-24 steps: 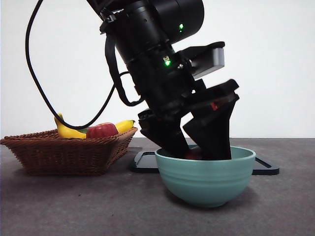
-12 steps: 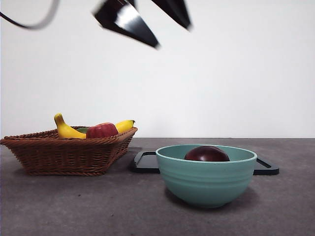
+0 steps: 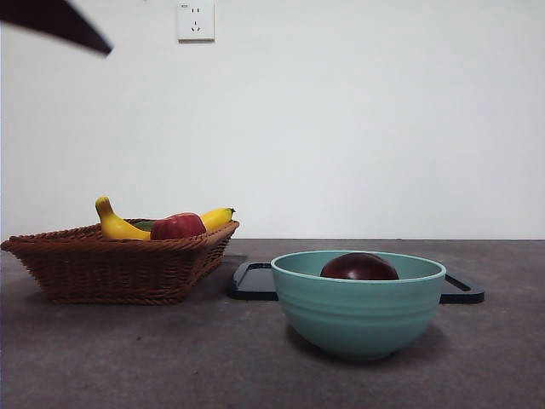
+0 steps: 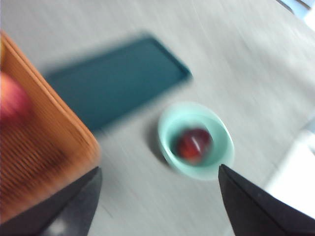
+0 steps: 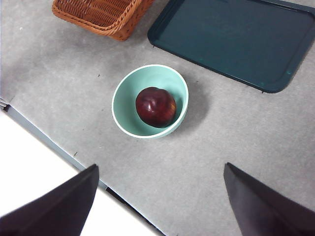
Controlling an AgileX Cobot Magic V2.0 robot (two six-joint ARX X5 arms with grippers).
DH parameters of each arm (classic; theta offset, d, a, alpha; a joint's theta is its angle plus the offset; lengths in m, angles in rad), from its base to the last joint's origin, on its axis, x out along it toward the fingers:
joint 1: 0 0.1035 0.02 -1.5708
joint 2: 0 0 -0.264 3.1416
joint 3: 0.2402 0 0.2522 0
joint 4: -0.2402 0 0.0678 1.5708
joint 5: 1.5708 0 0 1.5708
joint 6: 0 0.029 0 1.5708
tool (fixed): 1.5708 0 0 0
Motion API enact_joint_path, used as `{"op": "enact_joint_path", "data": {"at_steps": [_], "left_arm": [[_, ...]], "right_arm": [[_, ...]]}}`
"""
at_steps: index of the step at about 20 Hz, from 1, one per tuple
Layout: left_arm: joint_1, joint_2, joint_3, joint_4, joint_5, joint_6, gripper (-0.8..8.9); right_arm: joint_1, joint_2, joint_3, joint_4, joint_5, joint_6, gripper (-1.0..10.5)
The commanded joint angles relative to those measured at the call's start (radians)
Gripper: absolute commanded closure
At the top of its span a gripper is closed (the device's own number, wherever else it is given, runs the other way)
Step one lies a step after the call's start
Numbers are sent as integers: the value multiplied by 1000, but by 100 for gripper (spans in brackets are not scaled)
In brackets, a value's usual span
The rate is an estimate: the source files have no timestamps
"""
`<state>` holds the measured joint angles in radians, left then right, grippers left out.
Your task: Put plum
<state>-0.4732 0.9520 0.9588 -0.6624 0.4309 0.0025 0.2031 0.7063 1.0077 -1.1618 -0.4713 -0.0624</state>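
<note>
The plum (image 3: 358, 267) now rests alone in the green bowl (image 3: 358, 315) on the surface after the left gripper (image 4: 157, 196), jaws spread empty, lifted clear, the right gripper (image 5: 160, 201) waiting open high above, suggesting placement is complete.

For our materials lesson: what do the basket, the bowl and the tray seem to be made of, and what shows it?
Basket: woven wicker or rattan, brown and matte; the plaited strands show.
Bowl: pale green, smooth with faint ridges and a soft sheen; ceramic or plastic, hard to tell.
Tray: dark, flat, with a raised rim and rounded corners; probably moulded plastic.
</note>
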Motion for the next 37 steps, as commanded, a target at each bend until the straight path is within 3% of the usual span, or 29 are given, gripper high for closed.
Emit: {"op": "enact_joint_path", "data": {"at_steps": [1,4,15,26,29,37], "left_arm": [[-6,-52,-79,2,92,-28,439],[-6,-104,-151,-39,154,-40,440],[-6,-112,-153,-72,158,-40,440],[-6,-112,-153,-71,158,-40,440],[-6,-112,-153,-71,158,-40,440],[-6,-112,-153,-72,158,-40,440]], "right_arm": [[4,5,21,13,0,10,538],[4,6,21,15,0,10,538],[4,60,19,29,-2,35,538],[133,254,-262,492,5,217,539],[179,334,-301,585,61,235,540],[288,550,-307,767,219,255,683]]}}
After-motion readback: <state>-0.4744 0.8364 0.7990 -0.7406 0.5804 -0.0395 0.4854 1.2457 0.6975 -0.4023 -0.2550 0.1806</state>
